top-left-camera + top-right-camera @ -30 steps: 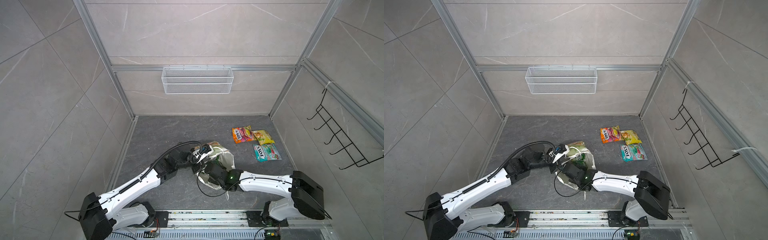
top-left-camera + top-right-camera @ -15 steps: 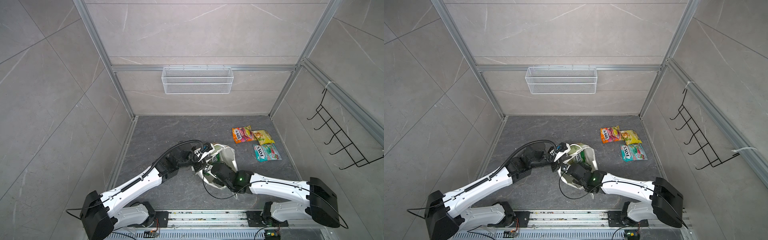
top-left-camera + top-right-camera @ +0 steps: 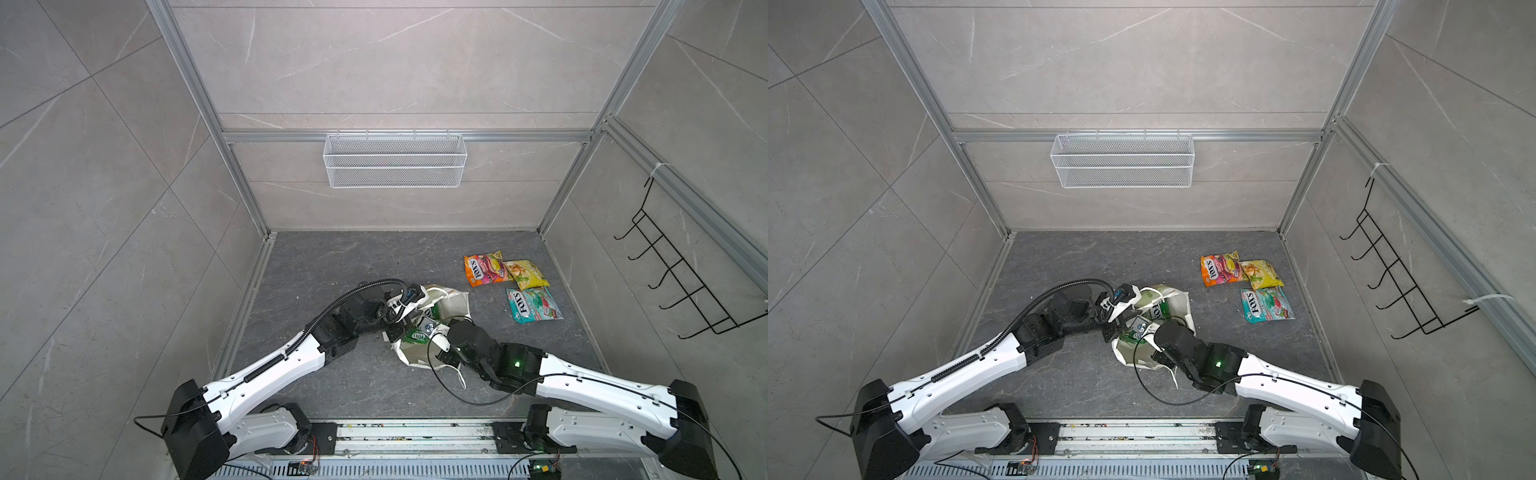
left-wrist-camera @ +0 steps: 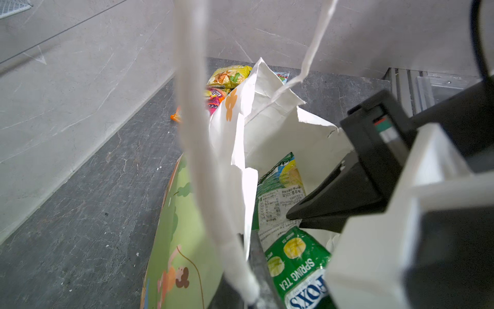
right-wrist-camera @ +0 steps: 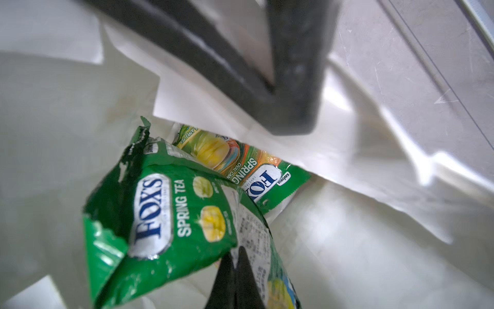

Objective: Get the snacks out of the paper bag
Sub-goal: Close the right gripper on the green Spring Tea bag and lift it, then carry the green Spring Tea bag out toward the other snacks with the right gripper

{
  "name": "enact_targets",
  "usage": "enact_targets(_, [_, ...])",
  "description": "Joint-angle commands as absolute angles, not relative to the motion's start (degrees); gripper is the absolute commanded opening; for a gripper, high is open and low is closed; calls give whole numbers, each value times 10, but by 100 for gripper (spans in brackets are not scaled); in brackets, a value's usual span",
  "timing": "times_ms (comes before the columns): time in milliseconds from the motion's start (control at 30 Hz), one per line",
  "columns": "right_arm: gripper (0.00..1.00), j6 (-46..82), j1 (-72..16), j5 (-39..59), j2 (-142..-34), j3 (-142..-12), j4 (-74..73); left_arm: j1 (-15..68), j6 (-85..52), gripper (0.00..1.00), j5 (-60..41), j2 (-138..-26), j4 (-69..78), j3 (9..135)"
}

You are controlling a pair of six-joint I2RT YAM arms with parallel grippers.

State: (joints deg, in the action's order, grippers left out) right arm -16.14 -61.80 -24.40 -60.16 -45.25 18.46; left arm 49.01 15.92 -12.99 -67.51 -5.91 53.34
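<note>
Now | right end effector (image 5: 236, 258) clamped on green pouch (image 5: 171, 214) | inside paper bag (image 5: 334, 240)

The bag (image 4: 278, 133) is crinkly matt paper, pouches (image 5: 160, 227) glossy plastic, floor (image 3: 353, 266) matt stone-look, basket (image 3: 395, 176) white wire mesh.

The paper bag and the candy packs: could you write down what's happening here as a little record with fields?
paper bag: crumpled, mouth open, on the dark floor between the two arms
left gripper: shut on the bag's rim
right gripper: inside the bag, shut on a green pouch
also inside: second green pouch, deeper in
already out: orange pouch, yellow pouch, teal pouch, together on the floor
</note>
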Motion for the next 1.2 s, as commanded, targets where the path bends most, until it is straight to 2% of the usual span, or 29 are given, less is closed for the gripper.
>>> enact_targets(0, [0,-168,-618,-231,-558,-489,182,489,170,0,-100,-672,-61,543])
enact_targets(267, [0,-181,-616,-234,-540,-539,154,487,211,0,23,-685,-68,556])
enact_targets(600, [0,-212,-580,-171,-525,-581,99,445,203,0,40,-674,-46,560])
enact_targets(767, [0,-202,-548,-157,-532,-597,62,440,221,0,84,-678,-36,573])
enact_targets(1167, [0,-120,-452,-189,-536,-630,31,408,218,0,159,-675,-5,578])
